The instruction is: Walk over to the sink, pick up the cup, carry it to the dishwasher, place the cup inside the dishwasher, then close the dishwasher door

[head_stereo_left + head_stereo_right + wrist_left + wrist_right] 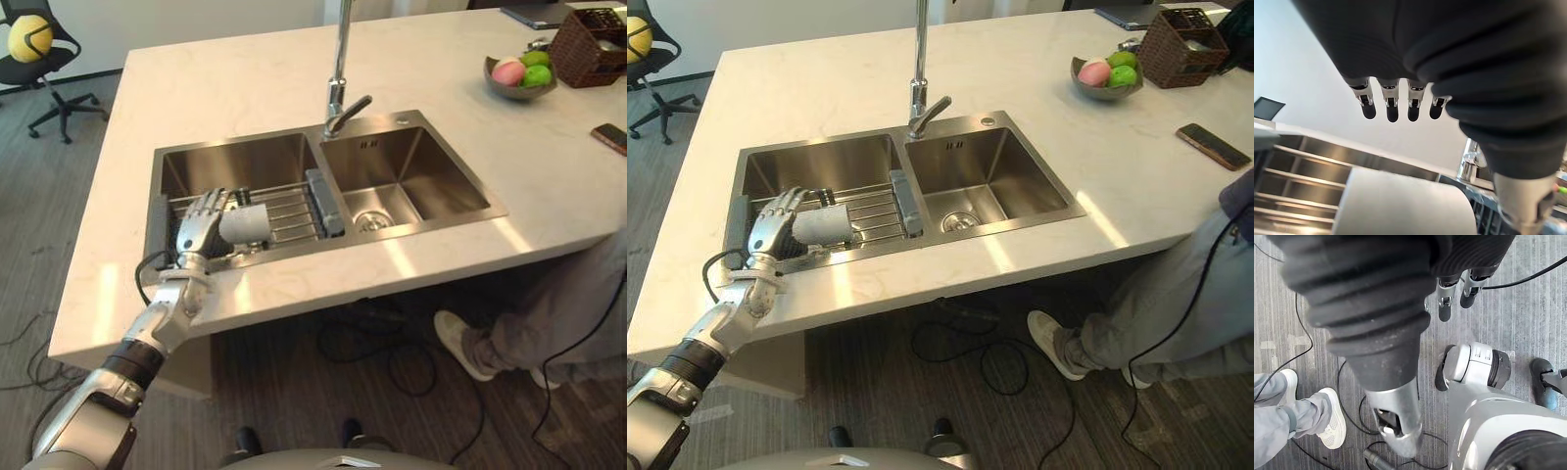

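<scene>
**Left hand at the cup, no grip yet**

Cup (245,223): grey, lying on its side on the wire rack (292,210) across the left basin of the sink (257,159). Not lifted.

Left hand (199,227) is at the cup's left end, fingers (1390,108) straight and spread above it, thumb apart, nothing clamped. Can't tell from where I stand if anything touches the cup. The left wrist view shows the cup's side just below the fingertips.

Right hand (1444,303) hangs low over the floor, fingers loose, holding nothing.

Step, as I judge it: closing on the cup; carry, placing and door all left to do.

Risks:
- The cup is round and on its side, so a push from straight fingers could roll it across the rack bars.
- Closing too high may pinch only the top curve, and the cup could squirt out.
- Fingertips could catch between the rack wires.
- The faucet (340,69) stands near the lift path.

Around it: pale tabletop (235,88), fruit bowl (519,78), phone (611,137), and a person's legs (549,328) near the sink side, possibly in the walking path.
</scene>
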